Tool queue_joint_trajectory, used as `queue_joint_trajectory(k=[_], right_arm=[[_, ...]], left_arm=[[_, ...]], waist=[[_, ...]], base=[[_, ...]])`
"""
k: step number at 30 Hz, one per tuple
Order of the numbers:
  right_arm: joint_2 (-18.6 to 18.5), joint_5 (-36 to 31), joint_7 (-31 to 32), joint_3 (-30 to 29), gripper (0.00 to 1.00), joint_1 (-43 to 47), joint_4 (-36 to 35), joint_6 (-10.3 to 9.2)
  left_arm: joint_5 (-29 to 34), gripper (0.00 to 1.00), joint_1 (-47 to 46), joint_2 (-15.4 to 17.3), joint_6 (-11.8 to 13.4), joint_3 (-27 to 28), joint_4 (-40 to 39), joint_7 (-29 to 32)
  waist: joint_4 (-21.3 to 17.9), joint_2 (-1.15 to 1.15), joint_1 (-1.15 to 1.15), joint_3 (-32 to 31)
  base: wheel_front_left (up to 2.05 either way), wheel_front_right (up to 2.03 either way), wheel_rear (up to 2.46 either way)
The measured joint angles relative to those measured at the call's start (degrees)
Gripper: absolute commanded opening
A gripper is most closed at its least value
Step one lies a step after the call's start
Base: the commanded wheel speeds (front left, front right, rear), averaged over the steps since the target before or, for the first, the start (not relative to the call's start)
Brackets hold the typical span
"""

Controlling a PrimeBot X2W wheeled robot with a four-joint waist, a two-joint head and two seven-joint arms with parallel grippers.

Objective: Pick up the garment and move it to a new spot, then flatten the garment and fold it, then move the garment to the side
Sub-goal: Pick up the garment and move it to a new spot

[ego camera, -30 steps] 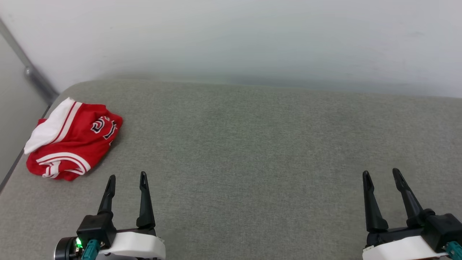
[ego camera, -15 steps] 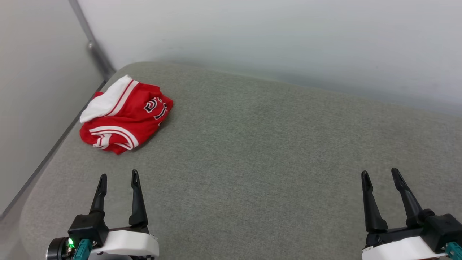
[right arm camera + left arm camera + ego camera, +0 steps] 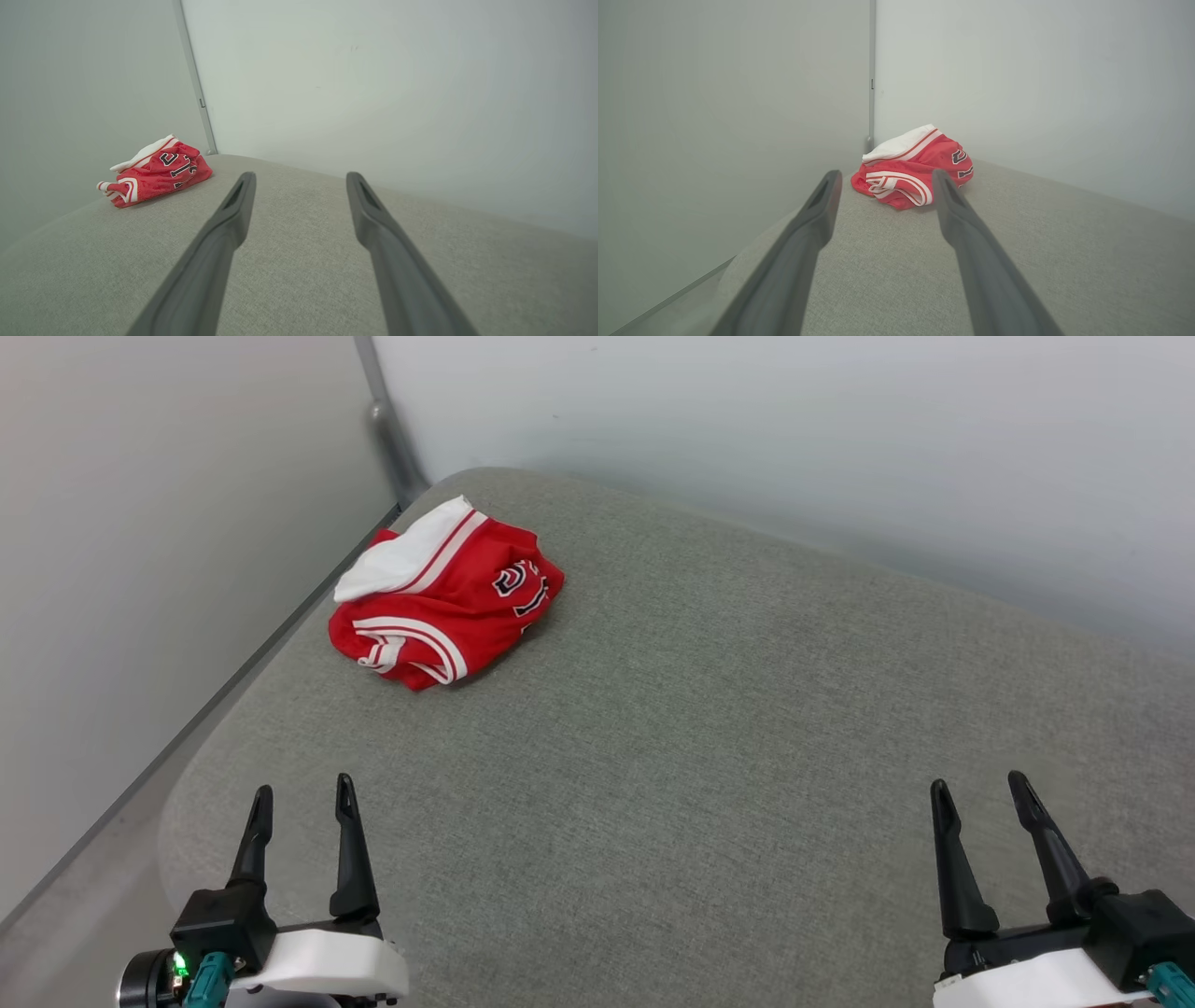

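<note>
The garment [image 3: 446, 607] is a red jersey with white sleeve ends and striped trim, lying crumpled near the far left corner of the grey cushioned surface [image 3: 709, 728]. In the left wrist view the garment [image 3: 915, 172] lies straight ahead beyond the fingertips; in the right wrist view the garment [image 3: 156, 171] lies far off to the left. My left gripper [image 3: 304, 793] stands open and empty at the lower left, well short of the jersey. Low at the right, my right gripper [image 3: 980, 786] is open and empty too, far from it.
Pale walls close the surface in on the left and at the back, meeting at a grey corner post [image 3: 385, 425]. The cushion's rounded left edge [image 3: 191, 761] drops to a narrow gap beside the left wall.
The head view has swung left, so the garment now sits nearer the picture's middle and the left wall and corner post show. Both grippers stay open and have swung along with the view.
</note>
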Motion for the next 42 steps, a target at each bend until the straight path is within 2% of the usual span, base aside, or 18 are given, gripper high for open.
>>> queue_joint_trajectory(k=[5, 11, 17, 23, 27, 32, 38, 40, 42], right_arm=[[0.0, -0.4, 0.0, 0.15, 1.0, 0.0, 0.0, 0.0], [0.0, -1.02, 0.0, 0.44, 1.0, -0.01, -0.12, 0.0], [0.0, -2.47, 0.0, 0.49, 1.0, -0.93, -0.96, 0.0], [0.0, -5.11, 0.0, 0.04, 1.0, -2.99, -2.22, 0.0], [0.01, -6.89, 0.01, -0.44, 1.0, -4.77, -3.07, 0.0], [0.04, -8.88, 0.01, -0.8, 1.0, -7.32, -4.61, 0.0], [0.08, -10.68, 0.01, -1.0, 1.0, -9.45, -7.16, 0.0], [0.08, -11.18, 0.01, -1.08, 1.0, -10.12, -8.01, 0.0], [0.08, -11.62, 0.01, -1.23, 1.0, -10.68, -8.81, 0.0]], left_arm=[[-0.03, 1.0, 0.01, 0.0, -0.02, 0.35, 0.12, 0.0], [-0.02, 1.0, -0.84, -0.01, -0.68, 1.29, 0.64, 0.0], [1.48, 1.0, -8.33, 0.27, -4.39, 5.35, 1.7, 0.0], [1.12, 1.0, -20.65, 3.23, -8.18, 11.03, 4.3, -0.01], [1.1, 1.0, -28.42, 4.82, -9.58, 13.0, 5.6, 0.0], [0.56, 1.0, -36.72, 7.92, -11.12, 13.8, 9.29, -0.01], [-0.98, 1.0, -45.08, 14.36, -11.73, 11.66, 19.84, 0.02], [-3.46, 1.0, -48.6, 16.68, -11.94, 9.61, 22.97, 2.41], [-7.25, 1.0, -50.77, 19.15, -11.95, 5.57, 25.46, 7.4]], waist=[[1.46, 0.0, 0.0, -0.1], [1.33, 0.0, 0.0, 0.18], [0.2, 0.0, 0.0, 2.04], [-1.6, 0.0, 0.0, 5.97], [-3.01, 0.0, 0.0, 9.68], [-4.81, 0.0, 0.01, 14.84], [-6.87, 0.0, 0.01, 20.55], [-7.52, 0.0, 0.01, 22.18], [-8.15, 0.0, 0.01, 23.61]], base=[[0.0, 0.0, 0.0], [0.0, 0.0, 0.0], [0.0, 0.0, 0.0], [0.0, 0.0, 0.0], [0.0, 0.0, 0.0], [0.0, 0.0, 0.0], [0.0, 0.0, 0.0], [0.0, 0.0, 0.0], [0.0, 0.0, 0.0]])
